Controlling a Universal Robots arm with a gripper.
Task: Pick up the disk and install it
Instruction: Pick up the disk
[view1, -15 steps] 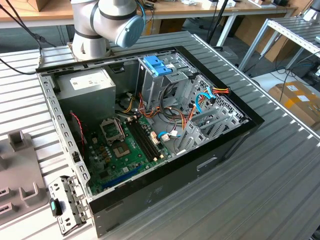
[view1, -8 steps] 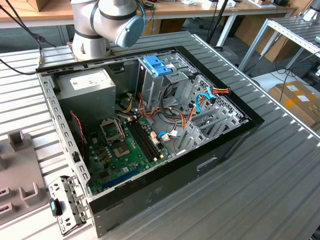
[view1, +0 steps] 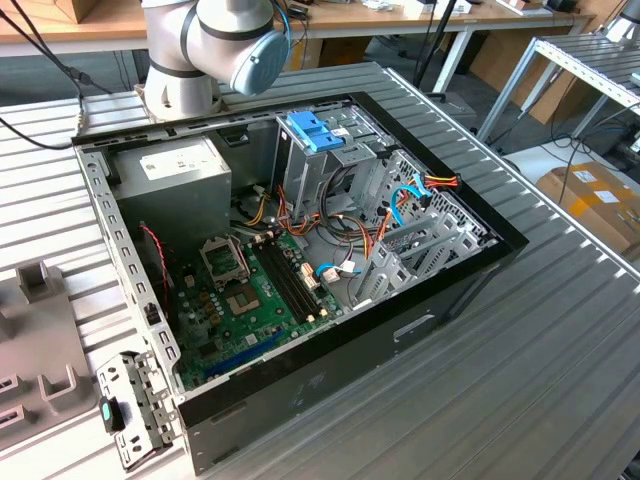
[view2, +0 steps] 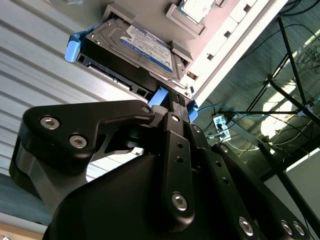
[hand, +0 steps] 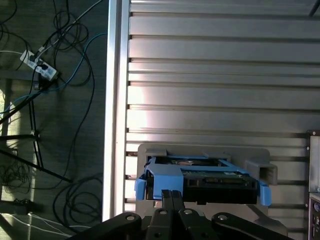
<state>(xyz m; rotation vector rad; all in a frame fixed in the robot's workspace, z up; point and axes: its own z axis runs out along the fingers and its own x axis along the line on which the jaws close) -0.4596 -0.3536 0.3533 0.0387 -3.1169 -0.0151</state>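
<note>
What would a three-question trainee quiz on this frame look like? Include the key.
1. True or false: the disk sits in a grey holder on the slatted table.
2. The disk's side rails are: A red, B blue, C yellow.
3. Which object is the tool nearest to?
Key: 1 true; 2 B; 3 the disk.

The disk (view2: 135, 47) — flat, silver-grey, with a blue-and-white label and blue side rails (view2: 73, 47) — lies label-up in a pale grey holder (hand: 200, 150) on the ribbed surface (hand: 215, 75).
</note>
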